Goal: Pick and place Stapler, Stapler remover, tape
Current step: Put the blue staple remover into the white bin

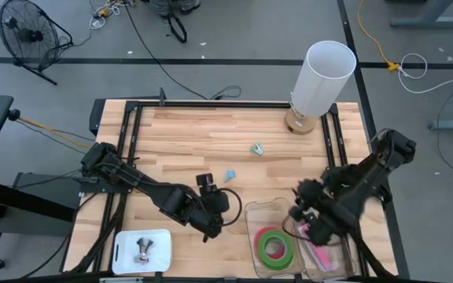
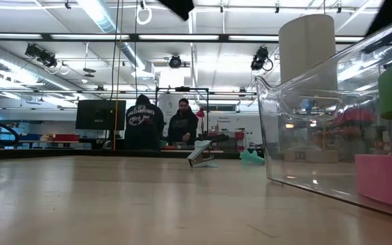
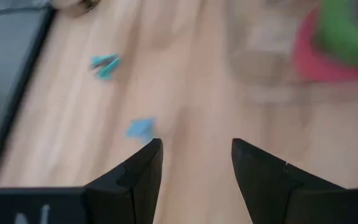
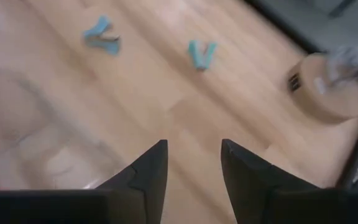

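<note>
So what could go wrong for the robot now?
1. The right gripper hangs open and empty over the clear bin that holds the tape rolls; it might bump the bin's wall and shove it.
2. The left gripper, also open and empty, is near the bin's other side, so the two arms could crowd each other.
3. The two small blue-green pieces look tiny and may slip from a grasp.

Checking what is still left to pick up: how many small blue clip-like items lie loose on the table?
2: one teal item mid-table toward the white cylinder, one blue item nearer the left end effector. Others may be hidden.
</note>
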`<action>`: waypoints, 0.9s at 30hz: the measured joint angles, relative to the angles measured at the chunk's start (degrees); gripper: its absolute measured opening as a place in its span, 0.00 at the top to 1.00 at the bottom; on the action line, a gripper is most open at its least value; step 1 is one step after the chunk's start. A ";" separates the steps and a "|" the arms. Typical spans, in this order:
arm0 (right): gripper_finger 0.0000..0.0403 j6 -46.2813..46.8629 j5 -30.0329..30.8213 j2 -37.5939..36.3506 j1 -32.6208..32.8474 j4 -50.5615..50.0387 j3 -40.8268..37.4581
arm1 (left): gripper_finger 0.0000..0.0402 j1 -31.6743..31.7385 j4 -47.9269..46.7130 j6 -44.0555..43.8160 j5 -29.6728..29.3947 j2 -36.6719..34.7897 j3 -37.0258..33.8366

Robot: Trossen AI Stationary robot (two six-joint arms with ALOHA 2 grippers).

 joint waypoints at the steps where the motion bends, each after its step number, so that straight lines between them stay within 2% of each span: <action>1: 0.63 -1.20 1.03 0.00 -1.87 0.11 0.00 | 0.51 0.04 -2.33 -1.28 -1.24 0.00 0.00; 5: 0.63 -8.03 0.70 0.00 -9.94 1.34 0.00 | 0.51 0.47 -9.85 -7.56 -4.62 0.00 0.00; 8: 0.63 -16.41 -1.11 0.00 -16.77 5.90 -0.02 | 0.51 0.50 -11.98 -9.68 -6.56 0.00 0.00; 14: 0.63 -37.34 -5.81 0.00 -31.10 24.73 -1.48 | 0.51 0.44 -13.14 -10.28 -7.98 0.00 0.00; 18: 0.63 -48.49 -11.17 0.00 -39.02 39.25 -5.06 | 0.51 -0.73 -13.81 -12.07 -8.02 0.00 0.00; 21: 0.63 -52.50 -14.39 0.00 -43.72 46.20 -8.01 | 0.51 -2.41 -14.56 -13.19 -7.98 0.00 0.00; 27: 0.60 -55.25 -18.10 0.19 -50.10 53.72 -12.52 | 0.51 -6.18 -15.40 -14.41 -8.08 0.00 0.00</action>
